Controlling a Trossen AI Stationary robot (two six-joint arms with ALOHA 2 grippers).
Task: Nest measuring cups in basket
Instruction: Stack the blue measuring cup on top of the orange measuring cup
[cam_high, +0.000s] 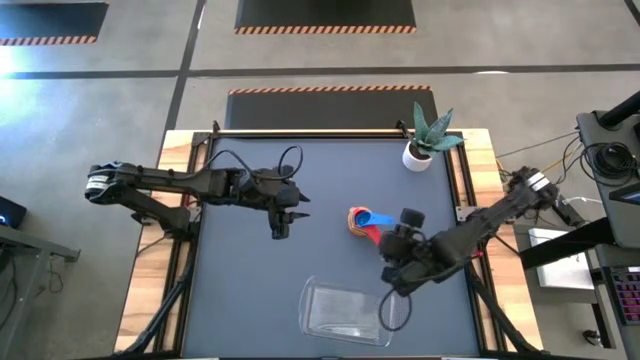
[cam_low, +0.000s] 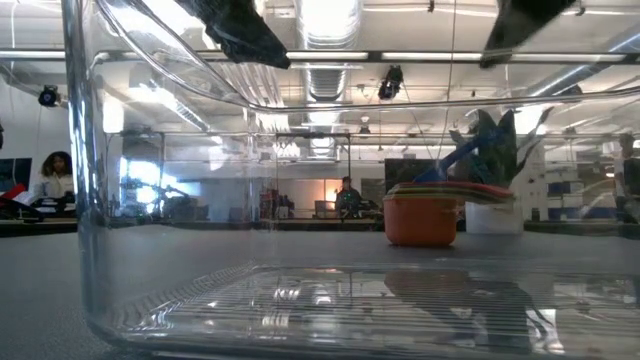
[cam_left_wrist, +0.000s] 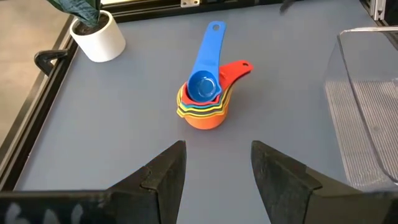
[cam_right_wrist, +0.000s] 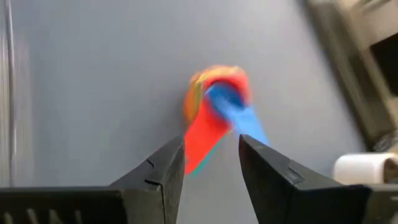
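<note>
On the dark worktop (cam_high: 250, 290), the cups (cam_high: 362, 220) sit nested just right of centre, outside the basket (cam_high: 345, 310) at six o'clock. Right gripper (cam_high: 392, 243) hovers beside them, fingers parted, empty, probably lining up to carry them. Left gripper (cam_high: 281, 228) waits at nine o'clock, fingers spread.

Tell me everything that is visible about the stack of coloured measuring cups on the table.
The stack of small round plastic measuring cups stands upright on the dark grey table mat, outside the clear rectangular plastic basket and apart from it. An orange cup is the outermost at the bottom; yellow, green and red rims show above it, and a blue cup sits innermost on top. The long blue handle and a shorter red handle fan out to one side. No claw touches the stack.
</note>
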